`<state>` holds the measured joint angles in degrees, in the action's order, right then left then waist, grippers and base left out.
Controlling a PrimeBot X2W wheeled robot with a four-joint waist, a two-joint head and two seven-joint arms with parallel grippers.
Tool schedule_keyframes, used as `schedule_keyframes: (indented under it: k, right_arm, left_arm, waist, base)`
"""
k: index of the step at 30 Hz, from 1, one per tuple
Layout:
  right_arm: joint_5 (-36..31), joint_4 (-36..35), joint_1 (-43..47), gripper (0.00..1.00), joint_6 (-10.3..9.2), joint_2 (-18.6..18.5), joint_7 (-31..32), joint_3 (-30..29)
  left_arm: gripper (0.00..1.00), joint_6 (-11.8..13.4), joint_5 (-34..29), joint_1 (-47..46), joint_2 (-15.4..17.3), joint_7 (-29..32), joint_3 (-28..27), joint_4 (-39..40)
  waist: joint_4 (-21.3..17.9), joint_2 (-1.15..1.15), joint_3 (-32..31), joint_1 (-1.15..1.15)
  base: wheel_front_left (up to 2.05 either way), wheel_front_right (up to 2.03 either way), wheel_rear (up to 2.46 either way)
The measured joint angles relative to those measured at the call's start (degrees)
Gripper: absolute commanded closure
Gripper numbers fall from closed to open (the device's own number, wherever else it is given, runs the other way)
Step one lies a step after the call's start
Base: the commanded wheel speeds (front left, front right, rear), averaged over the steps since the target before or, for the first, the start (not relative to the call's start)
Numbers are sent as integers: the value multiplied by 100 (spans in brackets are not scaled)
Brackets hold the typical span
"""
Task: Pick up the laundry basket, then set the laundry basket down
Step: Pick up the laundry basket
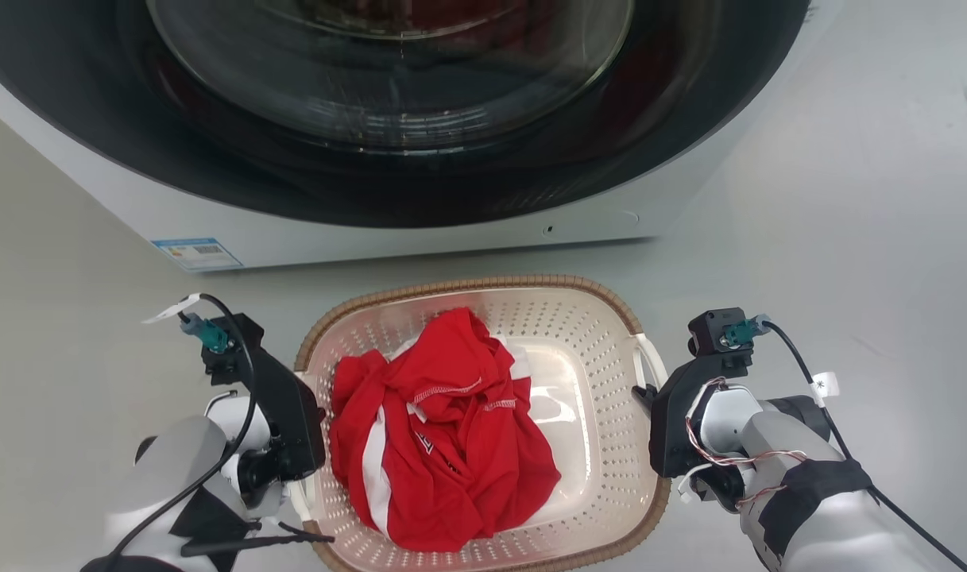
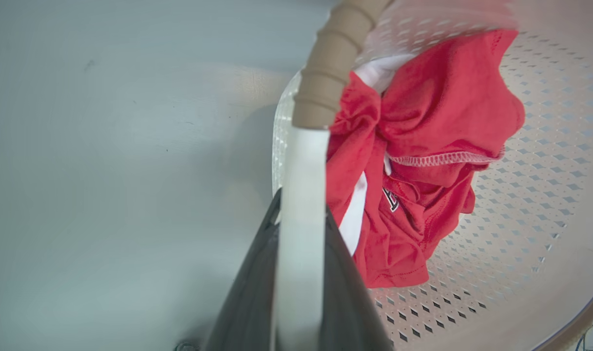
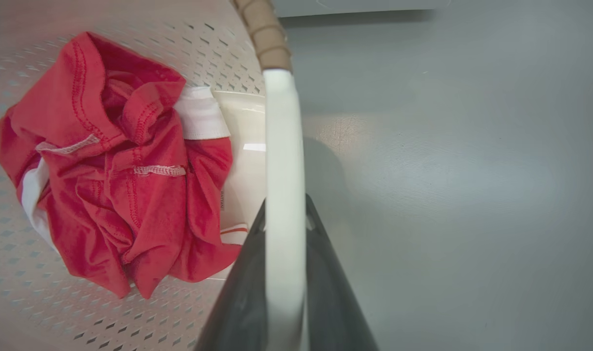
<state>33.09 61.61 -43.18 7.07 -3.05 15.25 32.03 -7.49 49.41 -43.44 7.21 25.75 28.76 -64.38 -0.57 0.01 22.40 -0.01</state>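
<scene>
Looming across the top of the head view, the white front-loading washing machine (image 1: 419, 230) with its dark round glass door stands well clear of your work. Below it the pale grey floor (image 1: 849, 199) runs to the frame's edges. The cream-white perforated plastic laundry basket (image 1: 467, 284) with a brown woven-look rim sits at lower centre of that view, between your two arms. Inside it a crumpled red and white jersey garment (image 1: 443, 429) lies toward the left half.

In the left wrist view the flat white left handle (image 2: 303, 161) runs up the middle of the frame, and the left gripper (image 2: 302, 209) has its two dark fingers pressed against either face of it, no gap showing. In the right wrist view the right gripper (image 3: 285, 204) pinches the white right handle (image 3: 282, 122) the same way.

You appear to be at the pick-up step, with both grasps made. Whether the base has left the floor, you cannot tell from these views. The next move calls for raising both arms together and level, so that the basket does not tip and neither thin handle slips from its pinch.
</scene>
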Motion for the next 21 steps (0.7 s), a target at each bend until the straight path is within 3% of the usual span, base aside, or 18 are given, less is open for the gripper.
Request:
schedule_keyframes:
  k: [21]
  right_arm:
    - [781, 245, 183, 100, 2, 23, 967, 193]
  left_arm:
    - [100, 0, 464, 377, -20, 825, 10, -263]
  waist:
    - [-30, -1, -1168, 0]
  base:
    - [0, 0, 0]
